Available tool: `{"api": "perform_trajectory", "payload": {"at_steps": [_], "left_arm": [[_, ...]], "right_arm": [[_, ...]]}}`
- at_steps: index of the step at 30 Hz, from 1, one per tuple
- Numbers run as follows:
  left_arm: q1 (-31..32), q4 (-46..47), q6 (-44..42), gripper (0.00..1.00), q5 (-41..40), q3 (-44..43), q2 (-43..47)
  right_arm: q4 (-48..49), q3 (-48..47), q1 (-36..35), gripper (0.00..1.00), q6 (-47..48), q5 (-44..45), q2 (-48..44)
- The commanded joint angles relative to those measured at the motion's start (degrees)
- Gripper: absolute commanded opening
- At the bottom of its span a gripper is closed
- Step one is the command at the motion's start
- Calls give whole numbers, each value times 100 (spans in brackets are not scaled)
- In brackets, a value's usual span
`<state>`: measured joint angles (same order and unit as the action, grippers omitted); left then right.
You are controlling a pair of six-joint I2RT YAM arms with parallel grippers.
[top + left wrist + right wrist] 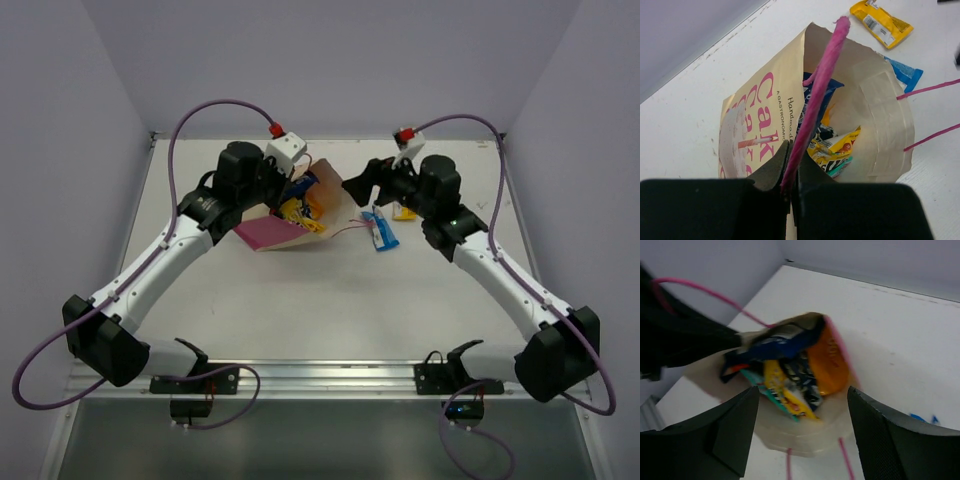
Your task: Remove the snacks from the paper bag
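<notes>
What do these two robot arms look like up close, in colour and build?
The left arm and right arm both have white tube-like links joined by chunky black joints. A purple cable loops along each up to the wrist, ending at a red plug on a white camera block. The jaws are matte black.

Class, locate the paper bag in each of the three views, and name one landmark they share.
Top external: bag left of centre.
Left wrist: bag fills the centre.
Right wrist: bag at centre, mouth toward the camera.
Shared landmark: the yellow wrapper in its mouth.
</notes>
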<state>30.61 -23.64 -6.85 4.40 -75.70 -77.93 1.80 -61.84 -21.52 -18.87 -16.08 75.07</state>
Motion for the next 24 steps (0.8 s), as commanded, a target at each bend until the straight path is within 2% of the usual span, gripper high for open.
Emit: {"api": "perform_trajectory", "payload": {"at_steps": [1, 5, 10, 13, 17, 21, 22, 24], "left_arm": [[-11, -176, 35, 0, -115, 55, 155], [-11, -159, 131, 0, -159, 73, 155], [-20, -132, 254, 0, -98, 82, 217], [-20, -88, 298, 0, -89, 126, 252], [-11, -88, 342, 0, -80, 108, 252], [-20, -80, 351, 0, -80, 100, 243], [-11, -80, 351, 0, -80, 99, 243], [-20, -106, 360, 0, -89, 91, 243]], "right_arm": [[592, 269, -826, 74, -107, -238, -89], [1234, 375, -1337, 67, -503, -62, 376], [1972, 340, -1750, 66, -793, -63, 1299], [2271, 278, -1961, 68, -785, -10, 1737], [2719, 234, -2058, 76, -846, -10, 2117], [2843, 112, -2067, 76, -829, 201, 2363], [2826, 42, -2058, 75, -828, 323, 2416], [2808, 15, -2067, 67, -820, 447, 2513]]}}
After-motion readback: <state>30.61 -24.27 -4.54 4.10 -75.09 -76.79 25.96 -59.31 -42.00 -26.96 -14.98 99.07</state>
